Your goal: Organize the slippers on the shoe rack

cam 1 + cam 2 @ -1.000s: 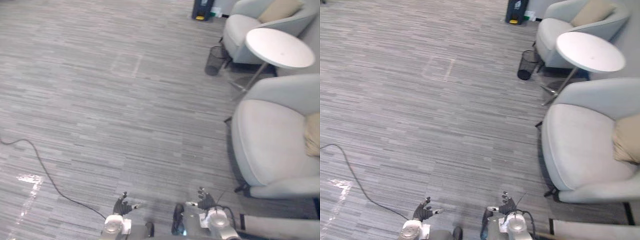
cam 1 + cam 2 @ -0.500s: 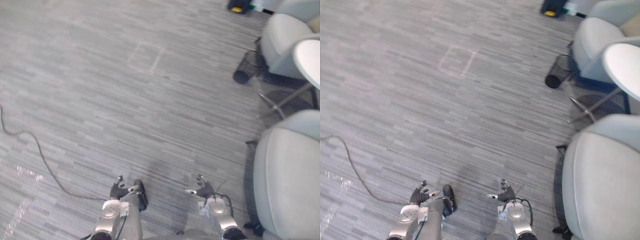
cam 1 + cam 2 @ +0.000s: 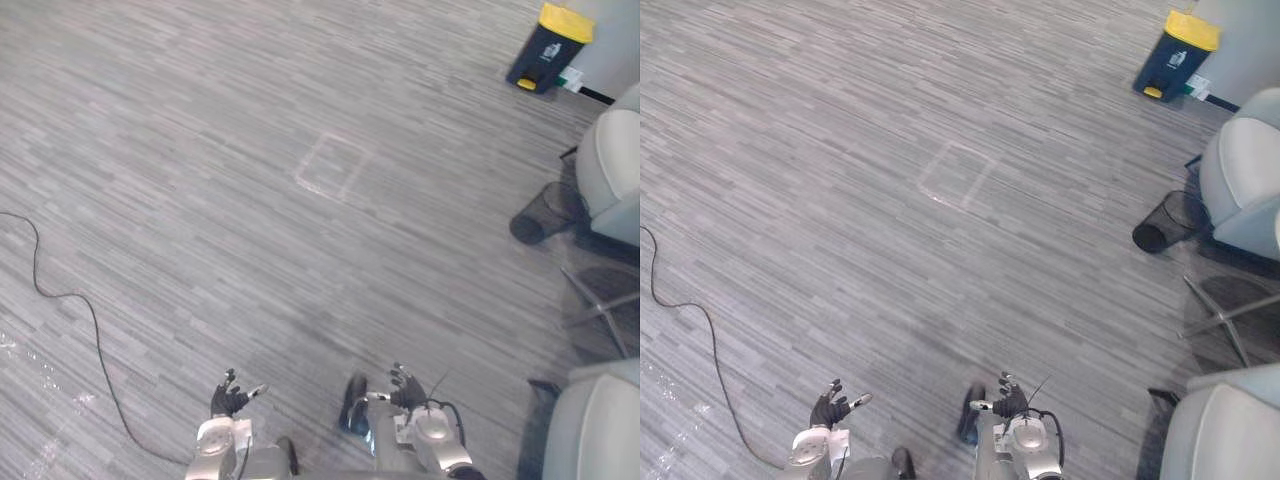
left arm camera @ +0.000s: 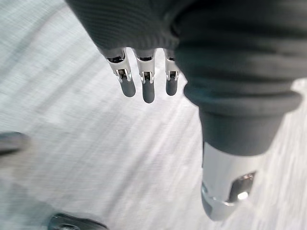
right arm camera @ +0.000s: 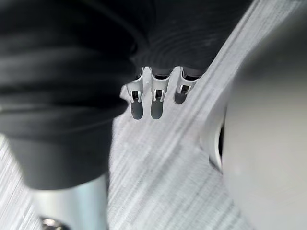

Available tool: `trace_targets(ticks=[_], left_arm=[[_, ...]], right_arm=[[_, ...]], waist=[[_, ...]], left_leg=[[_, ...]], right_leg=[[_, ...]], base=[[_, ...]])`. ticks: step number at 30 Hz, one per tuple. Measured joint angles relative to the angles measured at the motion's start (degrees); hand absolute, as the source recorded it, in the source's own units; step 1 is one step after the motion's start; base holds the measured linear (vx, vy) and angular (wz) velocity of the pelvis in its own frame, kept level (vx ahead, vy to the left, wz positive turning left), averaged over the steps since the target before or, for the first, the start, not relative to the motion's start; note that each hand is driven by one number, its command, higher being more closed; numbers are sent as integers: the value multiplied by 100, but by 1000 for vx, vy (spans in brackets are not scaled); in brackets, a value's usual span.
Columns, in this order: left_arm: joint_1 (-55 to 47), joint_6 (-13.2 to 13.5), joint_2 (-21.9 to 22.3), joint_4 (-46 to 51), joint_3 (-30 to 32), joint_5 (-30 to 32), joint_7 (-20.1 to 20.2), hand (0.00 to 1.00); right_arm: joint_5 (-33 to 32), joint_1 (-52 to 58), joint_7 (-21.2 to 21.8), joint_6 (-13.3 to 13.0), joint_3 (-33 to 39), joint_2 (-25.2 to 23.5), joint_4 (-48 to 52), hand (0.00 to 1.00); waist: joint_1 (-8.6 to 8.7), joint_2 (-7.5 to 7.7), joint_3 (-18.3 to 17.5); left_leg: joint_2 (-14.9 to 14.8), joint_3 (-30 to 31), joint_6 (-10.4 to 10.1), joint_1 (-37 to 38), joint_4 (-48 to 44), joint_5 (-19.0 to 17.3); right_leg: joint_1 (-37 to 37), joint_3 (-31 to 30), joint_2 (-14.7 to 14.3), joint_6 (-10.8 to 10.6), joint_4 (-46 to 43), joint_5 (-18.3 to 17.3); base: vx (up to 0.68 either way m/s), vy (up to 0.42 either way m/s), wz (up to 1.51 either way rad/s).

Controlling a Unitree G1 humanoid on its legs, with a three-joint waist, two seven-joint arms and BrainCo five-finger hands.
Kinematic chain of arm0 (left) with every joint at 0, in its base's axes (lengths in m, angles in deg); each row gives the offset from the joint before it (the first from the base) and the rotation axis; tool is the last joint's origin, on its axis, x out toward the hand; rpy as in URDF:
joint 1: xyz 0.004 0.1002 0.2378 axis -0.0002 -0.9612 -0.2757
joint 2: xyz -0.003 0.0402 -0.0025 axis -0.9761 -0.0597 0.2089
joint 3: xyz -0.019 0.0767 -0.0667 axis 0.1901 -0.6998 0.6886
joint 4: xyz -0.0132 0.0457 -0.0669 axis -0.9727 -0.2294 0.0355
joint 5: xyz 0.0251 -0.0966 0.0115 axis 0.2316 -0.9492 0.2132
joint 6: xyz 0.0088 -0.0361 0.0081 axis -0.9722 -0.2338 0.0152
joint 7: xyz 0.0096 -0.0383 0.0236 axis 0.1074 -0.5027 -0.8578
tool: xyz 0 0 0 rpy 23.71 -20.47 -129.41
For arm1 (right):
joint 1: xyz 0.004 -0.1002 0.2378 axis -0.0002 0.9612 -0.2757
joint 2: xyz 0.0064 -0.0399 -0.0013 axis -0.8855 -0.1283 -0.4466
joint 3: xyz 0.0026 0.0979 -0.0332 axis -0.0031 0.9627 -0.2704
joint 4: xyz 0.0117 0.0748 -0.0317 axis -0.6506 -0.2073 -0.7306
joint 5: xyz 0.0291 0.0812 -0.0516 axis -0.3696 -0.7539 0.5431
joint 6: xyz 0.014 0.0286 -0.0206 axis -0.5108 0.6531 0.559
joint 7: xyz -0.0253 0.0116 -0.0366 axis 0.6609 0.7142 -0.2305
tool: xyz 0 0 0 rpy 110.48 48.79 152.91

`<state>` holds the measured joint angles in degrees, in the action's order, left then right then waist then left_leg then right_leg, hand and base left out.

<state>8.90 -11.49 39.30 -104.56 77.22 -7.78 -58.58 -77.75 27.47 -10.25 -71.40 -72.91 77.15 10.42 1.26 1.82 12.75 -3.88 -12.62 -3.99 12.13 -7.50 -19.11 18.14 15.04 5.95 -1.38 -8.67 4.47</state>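
Left eye view: your left hand (image 3: 229, 401) and right hand (image 3: 404, 389) sit at bottom centre, fingers spread; the label (image 3: 549, 48) on the bin (image 3: 536, 64), upper right, is unreadable.

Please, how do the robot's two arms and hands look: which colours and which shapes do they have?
The arms are silver-grey. The left hand and the right hand each have a dark ribbed cover over the back and the wrist. The fingers are slim and silver with rounded dark tips. The thumb is a thicker silver cylinder.
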Motion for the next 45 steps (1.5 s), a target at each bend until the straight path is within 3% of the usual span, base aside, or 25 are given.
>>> trace_targets(ticks=[1,3,4,5,8,11,13,14,16,17,19,21,23,26,28,30,32,33,34,35,38,39,41,43,45], left_arm=[[9,0,89,-69,4,39,5,0],[5,1,220,-115,4,39,12,0],[-3,-14,281,-131,20,38,20,0],[-113,-15,332,-123,67,33,42,0],[-265,-14,326,-114,197,15,115,0],[-229,-4,278,74,225,9,135,0],[-171,-7,238,103,234,10,144,0],[-131,-8,227,141,218,10,142,0],[-150,-7,239,152,177,10,137,0],[-5,-15,169,120,178,9,126,0],[63,-19,181,113,171,11,129,0],[41,-41,162,39,-9,18,129,0],[-13,-59,73,32,-239,39,148,0],[-48,-56,-19,106,-273,40,141,0],[-32,-52,-38,154,-275,40,139,0],[44,-41,-33,193,-276,41,151,0],[50,-27,-42,193,-279,94,158,0],[52,-16,-47,201,-283,137,161,0],[17,-21,-63,139,-271,207,161,0],[31,-41,38,-23,-250,214,158,0],[78,-35,133,-109,-331,322,248,0],[89,-36,185,-139,-321,322,248,0],[59,-35,258,-160,-267,326,264,0],[-4,-29,270,-165,-215,323,283,0],[-79,-32,237,-166,-196,325,290,0]], right_arm=[[-1,-17,12,-4,13,79,8,0],[-4,-52,27,0,16,182,-4,0],[-4,-48,35,20,11,189,-19,0],[-6,-30,33,66,-4,195,-28,0],[-9,1,26,67,15,94,-8,0],[-11,-24,26,74,13,88,-21,0],[-6,-131,23,81,101,31,-26,0],[-4,-153,13,77,246,-14,-26,0],[1,-88,-28,79,228,26,-41,0],[2,-99,-62,65,217,-89,-32,0],[1,-105,-61,67,218,-97,-45,0],[3,-55,-51,67,220,-118,-54,0],[0,24,-10,72,219,-131,-52,0],[2,-11,33,70,219,-179,-31,0],[3,-51,34,71,220,-161,-30,0],[3,-112,30,59,220,-132,12,0],[2,-91,28,64,218,-120,6,0],[4,28,29,75,216,-120,-20,0],[4,88,28,82,215,-100,-13,0],[3,-42,30,99,218,19,-35,0],[0,-64,42,103,394,83,-41,0],[-2,-62,36,107,444,77,-37,0],[-6,32,32,119,408,58,-23,0],[-9,69,32,119,382,-10,-35,0],[-9,61,31,116,382,-44,-41,0]], waist=[[30,-214,-119],[39,-386,-188],[41,-481,-132],[-46,-562,-93],[-118,-402,-18],[-194,-269,-57],[-223,-168,27],[-278,-77,90],[-385,-80,71],[-323,116,30],[-334,107,34],[-333,144,26],[-263,150,23],[-132,87,42],[-82,7,94],[26,-22,110],[63,24,89],[79,150,25],[113,273,-32],[112,11,-6],[185,-305,-129],[199,-374,-122],[182,-410,-94],[105,-389,-69],[-20,-295,-48]], left_leg=[[-209,203,-119,-26,-259,-79],[-547,252,-222,-655,-1650,-16],[-816,221,-462,-1075,-2754,275],[-1338,80,-453,-1606,-4412,549],[-1716,-429,-225,-2099,-5407,451],[-1521,-738,-69,-2990,-4474,354],[-978,-678,-55,-3231,-2613,502],[-545,-409,-34,-3195,-1127,1095],[-363,-86,142,-3062,-688,2229],[-188,-108,349,-3169,-1053,1778],[-232,-137,423,-3211,-1412,1418],[-163,-305,498,-2813,-1546,953],[-50,-424,570,-2022,-1378,624],[-27,-546,568,-1200,-783,547],[-77,-597,563,-700,-430,552],[-148,-606,563,-354,-220,551],[-129,-669,471,-35,-13,511],[-13,-674,171,214,66,354],[55,-559,-113,473,88,130],[-120,-528,-177,621,59,65],[-640,-204,-303,-4,-1515,136],[-810,-97,-468,-212,-2091,358],[-1259,-77,-609,-707,-3743,1639],[-1753,-449,-402,-1343,-5413,1213],[-1815,-796,-267,-1927,-5555,756]], right_leg=[[134,87,-82,223,-597,-157],[119,318,-133,266,-891,-627],[-120,355,-240,373,-854,-737],[-736,374,-495,481,-546,-886],[-1698,312,-621,533,11,-1123],[-2211,213,-594,398,364,-1230],[-2503,132,-439,302,525,-1279],[-2770,45,-267,118,626,-1391],[-2993,-129,-262,-74,739,-1489],[-2986,-57,-24,-194,558,-1433],[-2718,-110,85,-301,-166,-1501],[-2062,-193,497,-501,-2135,-1410],[-1400,-97,845,-489,-4224,-1330],[-749,266,798,-206,-4849,-1555],[-266,708,603,-48,-4204,-1826],[10,956,270,38,-2517,-1719],[-33,949,-4,-5,-585,-936],[-28,813,-33,27,116,-315],[-7,558,29,419,37,437],[98,523,-113,458,-483,122],[120,686,-295,653,-1014,-579],[-40,730,-395,694,-1012,-686],[-712,631,-646,698,-635,-928],[-1384,312,-891,772,-195,-1024],[-1839,2,-899,753,148,-1056]], base=[[789,-391,69],[656,-321,47],[605,-248,8],[716,-285,-6],[548,-162,-10],[480,-54,-17],[607,152,-42],[509,184,-47],[525,215,-45],[644,261,-17],[453,211,-6],[460,242,-21],[597,225,-11],[476,99,-18],[519,42,-14],[530,-47,12],[480,-110,24],[565,-172,26],[572,-160,5],[679,-186,0],[512,-153,-4],[556,-180,2],[586,-168,-15],[475,-71,-62],[421,10,-81]])
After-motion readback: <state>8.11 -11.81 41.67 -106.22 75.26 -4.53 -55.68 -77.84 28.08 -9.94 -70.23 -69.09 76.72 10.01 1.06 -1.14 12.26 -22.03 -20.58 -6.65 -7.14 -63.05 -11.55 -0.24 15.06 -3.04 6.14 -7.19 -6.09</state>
